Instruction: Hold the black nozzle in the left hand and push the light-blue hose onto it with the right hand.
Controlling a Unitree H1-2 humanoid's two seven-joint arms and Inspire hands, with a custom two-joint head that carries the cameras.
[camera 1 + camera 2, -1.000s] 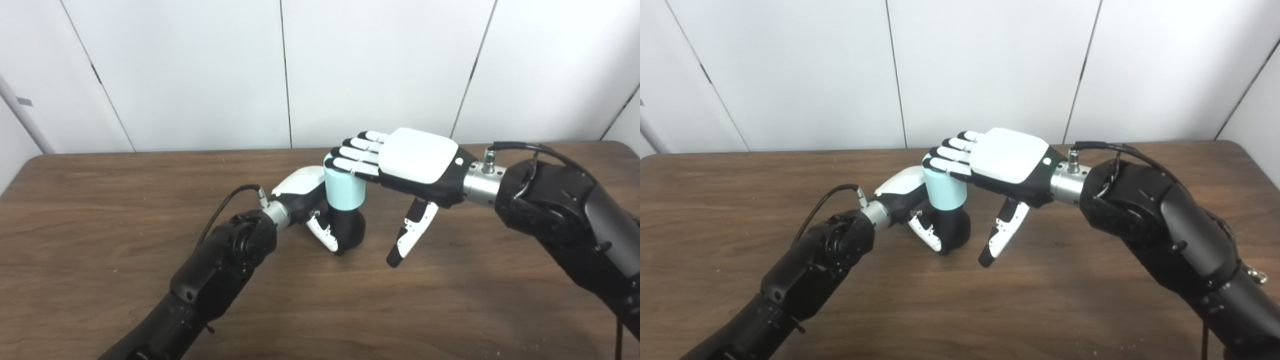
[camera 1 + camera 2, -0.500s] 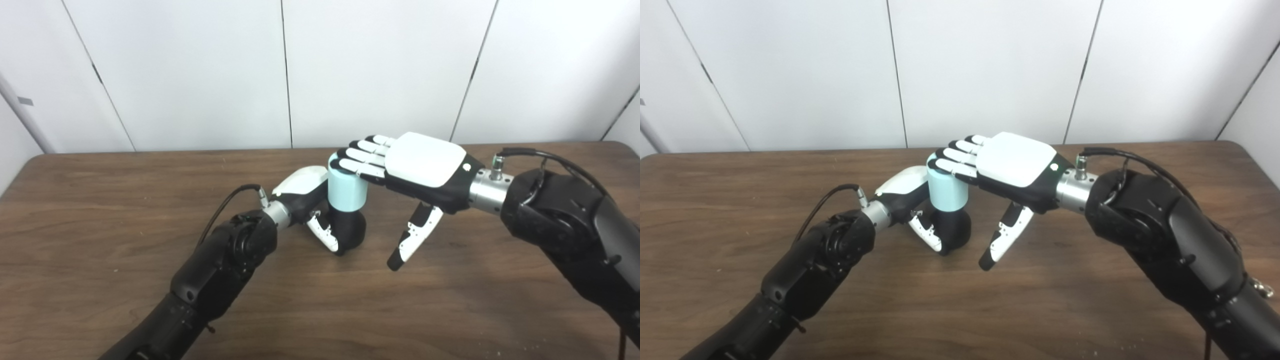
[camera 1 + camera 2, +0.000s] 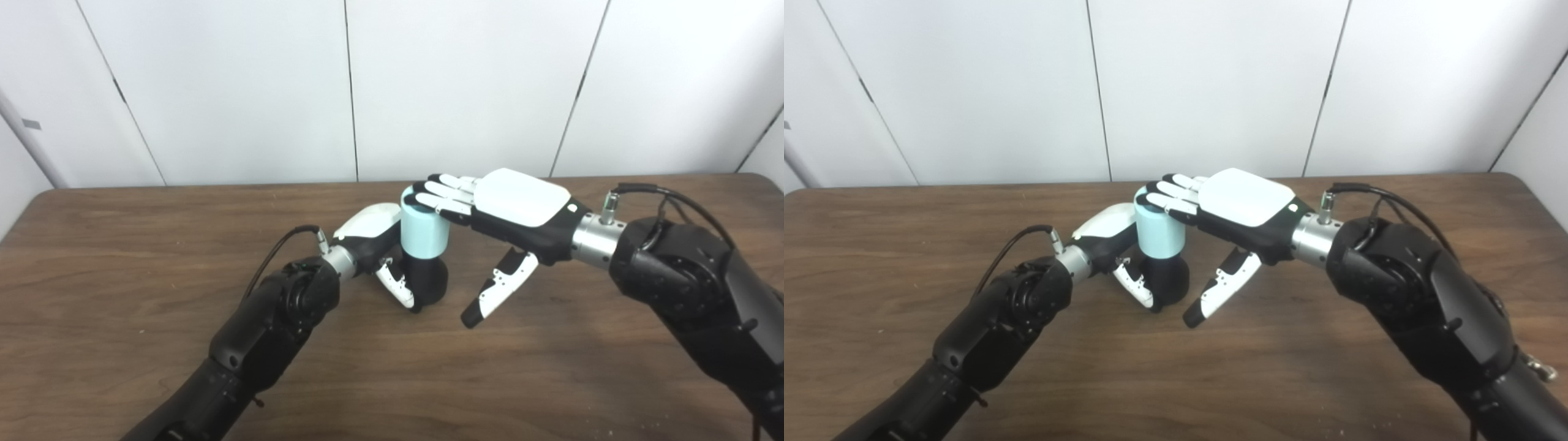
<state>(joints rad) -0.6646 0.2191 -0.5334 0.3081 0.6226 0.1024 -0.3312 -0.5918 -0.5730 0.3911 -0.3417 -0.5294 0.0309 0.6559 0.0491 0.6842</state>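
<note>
The black nozzle [image 3: 429, 278] stands upright on the brown table [image 3: 122, 257] near its middle. The light-blue hose [image 3: 422, 233], a short cylinder, sits on top of the nozzle. My left hand [image 3: 376, 236] is shut on the nozzle from the left, thumb across its front. My right hand [image 3: 508, 208] is open and flat, palm down, with its fingertips [image 3: 429, 199] resting on the hose's top rim. Its thumb [image 3: 493, 294] hangs down to the right of the nozzle, apart from it.
White wall panels [image 3: 459, 79] stand behind the table's far edge. A cable [image 3: 275, 251] loops off my left wrist, and another cable [image 3: 667, 196] off my right wrist.
My right hand has lowered and flattened on top of the hose, and its thumb has swung left toward the nozzle. The hose sits about as high as before on the nozzle. The left hand has not moved.
</note>
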